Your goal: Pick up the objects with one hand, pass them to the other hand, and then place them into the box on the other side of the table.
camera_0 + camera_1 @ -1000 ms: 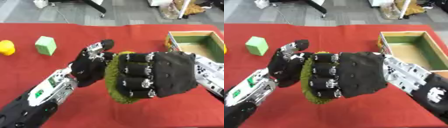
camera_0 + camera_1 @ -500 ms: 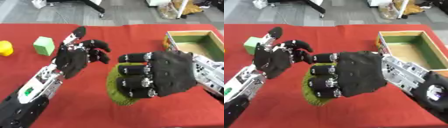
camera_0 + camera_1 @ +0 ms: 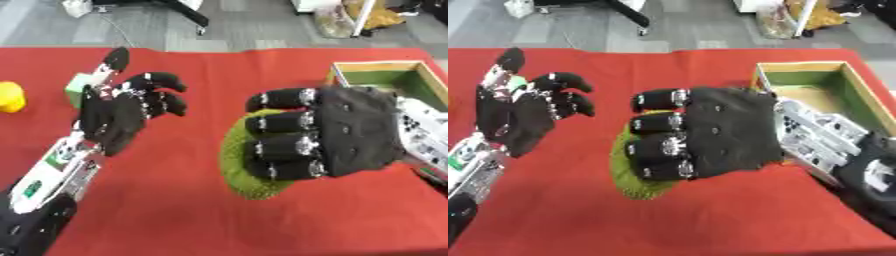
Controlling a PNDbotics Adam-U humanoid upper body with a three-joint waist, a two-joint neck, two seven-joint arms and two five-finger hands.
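Fuzzy green round object (image 3: pixel 238 167) held above the red cloth; wooden box (image 3: pixel 398 80) far right.

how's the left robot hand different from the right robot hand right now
The right robot hand is curled round a green round object; the left robot hand holds nothing, its fingers only loosely bent. The right one shows the back of the hand and sits near the wooden box; the left is raised near the green block. Both are black.
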